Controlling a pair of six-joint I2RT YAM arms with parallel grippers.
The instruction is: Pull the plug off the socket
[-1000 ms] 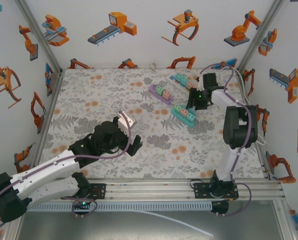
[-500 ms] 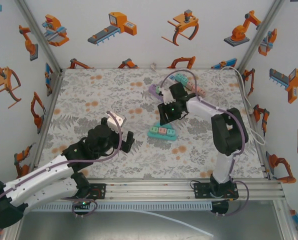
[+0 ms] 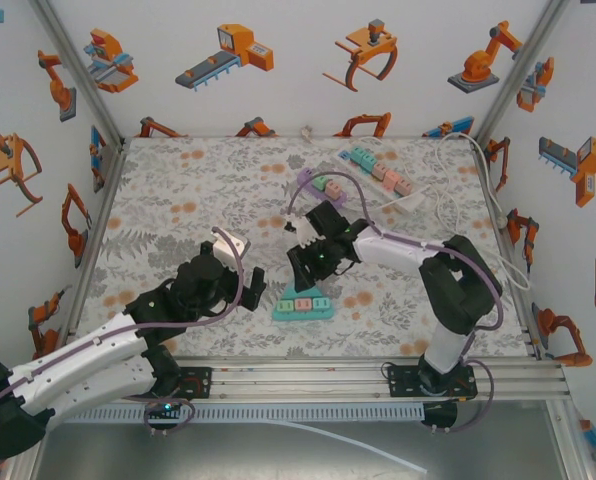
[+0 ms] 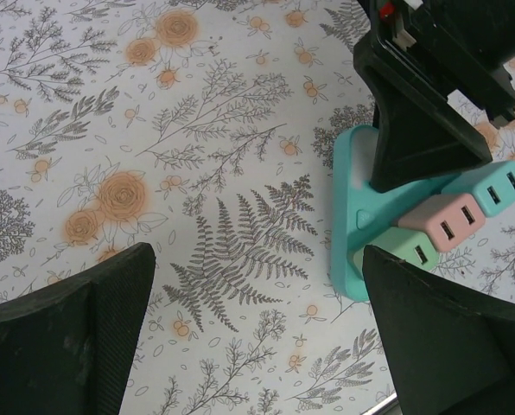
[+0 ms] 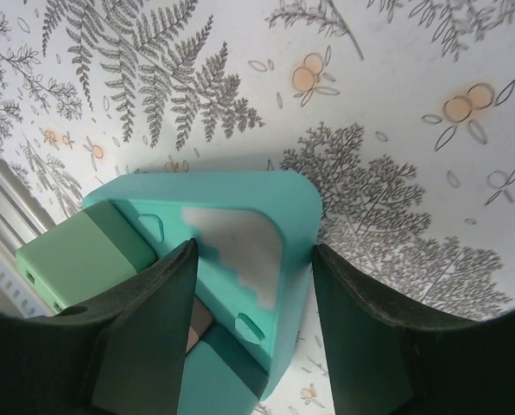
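A teal socket strip (image 3: 303, 306) lies flat on the floral table, near the front middle. Three plugs sit in it side by side: green (image 4: 406, 251), pink (image 4: 445, 223) and teal (image 4: 492, 186). My right gripper (image 3: 313, 277) comes down on the strip's back corner and is shut on it, behind the plugs. The right wrist view shows the strip (image 5: 240, 216) between my right gripper's (image 5: 253, 259) fingers, with the green plug (image 5: 85, 255) beside it. My left gripper (image 3: 253, 290) stands open just left of the strip, with only tablecloth inside my left gripper's (image 4: 257, 346) gap.
A purple strip (image 3: 323, 185) with plugs and another strip (image 3: 376, 168) lie at the back of the table. A white cable (image 3: 428, 205) runs along the right side. The enclosure's walls close in the left, right and back.
My right gripper has carried the teal strip from just right of the table's middle toward the front middle. My left gripper has shifted slightly and now sits close beside the strip.
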